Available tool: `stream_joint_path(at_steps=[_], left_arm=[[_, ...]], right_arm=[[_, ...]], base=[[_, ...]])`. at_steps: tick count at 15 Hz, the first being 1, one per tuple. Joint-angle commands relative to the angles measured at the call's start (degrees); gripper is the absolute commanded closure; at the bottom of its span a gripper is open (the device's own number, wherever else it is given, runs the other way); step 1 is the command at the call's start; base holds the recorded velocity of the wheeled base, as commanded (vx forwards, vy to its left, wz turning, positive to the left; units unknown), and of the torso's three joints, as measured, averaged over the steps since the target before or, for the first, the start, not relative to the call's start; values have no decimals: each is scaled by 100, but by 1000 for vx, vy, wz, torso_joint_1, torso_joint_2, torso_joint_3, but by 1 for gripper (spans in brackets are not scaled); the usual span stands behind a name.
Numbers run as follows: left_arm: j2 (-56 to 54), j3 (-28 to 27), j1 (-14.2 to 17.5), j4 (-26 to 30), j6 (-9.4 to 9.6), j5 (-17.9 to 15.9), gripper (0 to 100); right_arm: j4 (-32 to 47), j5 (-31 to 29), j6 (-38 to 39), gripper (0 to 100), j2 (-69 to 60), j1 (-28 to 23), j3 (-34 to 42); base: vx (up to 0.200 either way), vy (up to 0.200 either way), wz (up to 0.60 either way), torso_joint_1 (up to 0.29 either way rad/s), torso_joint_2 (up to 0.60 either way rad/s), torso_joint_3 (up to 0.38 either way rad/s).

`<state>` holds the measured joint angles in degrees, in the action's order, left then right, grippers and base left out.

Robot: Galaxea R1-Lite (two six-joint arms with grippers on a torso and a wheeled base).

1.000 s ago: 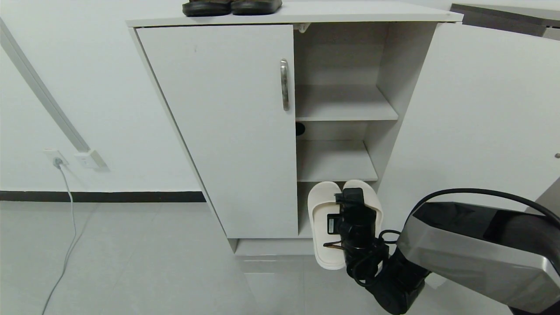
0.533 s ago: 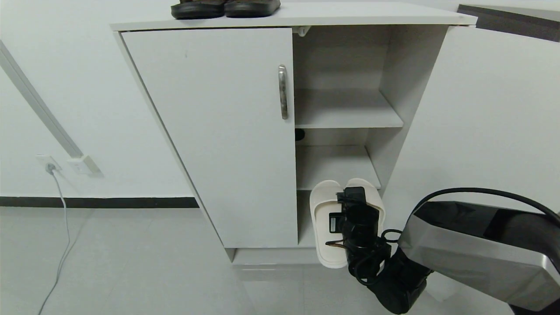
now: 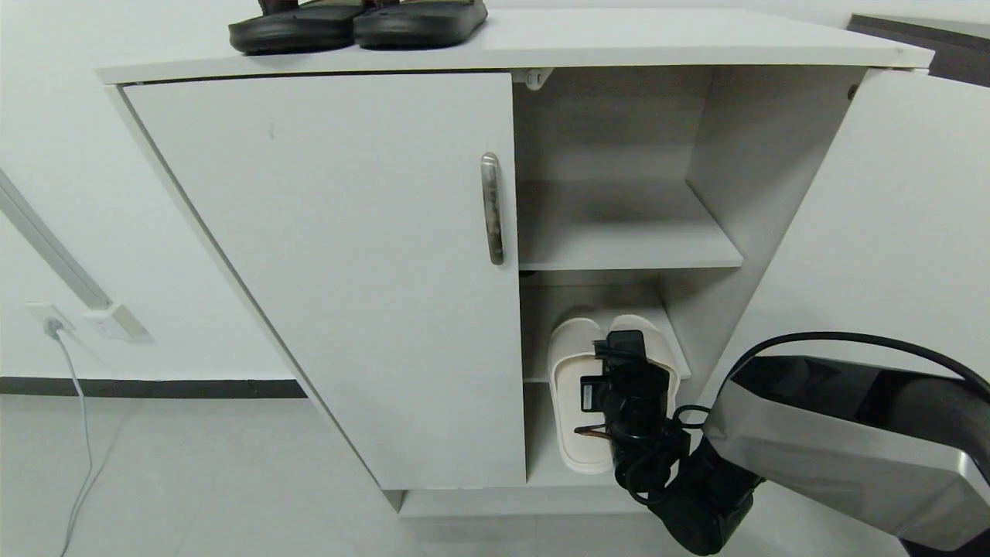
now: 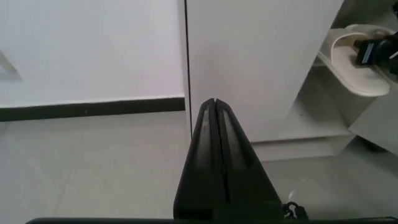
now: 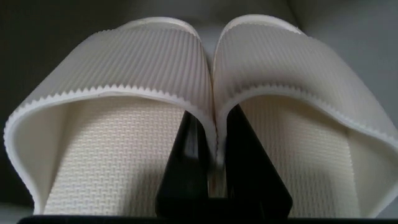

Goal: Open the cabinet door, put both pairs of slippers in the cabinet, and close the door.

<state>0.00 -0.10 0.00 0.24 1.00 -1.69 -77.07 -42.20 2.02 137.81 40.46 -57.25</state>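
A white cabinet (image 3: 696, 54) stands against a white wall. Its left door (image 3: 325, 263) is closed and carries a metal handle (image 3: 491, 209); its right door (image 3: 889, 232) is swung wide open, showing a bare upper shelf (image 3: 626, 232).

The right gripper (image 3: 623, 348) is at the open half, low down, with its jaws clamped on a pair of white slippers (image 3: 571, 387). The right wrist view shows the two fingers (image 5: 186, 162) pinching the slippers' touching inner walls together. The pair is held off the floor, toes pointing into the cabinet — level with the lower shelf.

A pair of dark slippers (image 3: 356, 27) sits side by side on the cabinet top, above the closed door.

The left gripper (image 4: 214, 109) is low over the grey floor (image 4: 93, 168) before the closed door, jaws pressed together, holding nothing.
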Motion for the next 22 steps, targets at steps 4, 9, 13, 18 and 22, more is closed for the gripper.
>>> stream_joint_path(at_steps=[4, 9, 13, 18, 22], left_arm=[[9, 1, 0, 2, -3, 2, 100], [9, 1, 0, 2, -12, 2, 100], [9, 1, 0, 2, -21, 2, 100], [9, 1, 0, 2, -38, 11, 100], [9, 1, 0, 2, -38, 11, 100]], right_arm=[[201, 503, 0, 100, 61, -214, -278], [843, 1074, 0, 100, 290, -390, -946], [1880, 1012, 9, 100, 685, -653, -2467], [2372, 757, 0, 100, 1019, -847, -3381], [2504, 757, -9, 100, 1186, -926, -3706]], base=[[0, 0, 0, 0, 0, 0], [0, 0, 0, 0, 0, 0], [0, 0, 0, 0, 0, 0], [0, 0, 0, 0, 0, 0], [0, 0, 0, 0, 0, 0]])
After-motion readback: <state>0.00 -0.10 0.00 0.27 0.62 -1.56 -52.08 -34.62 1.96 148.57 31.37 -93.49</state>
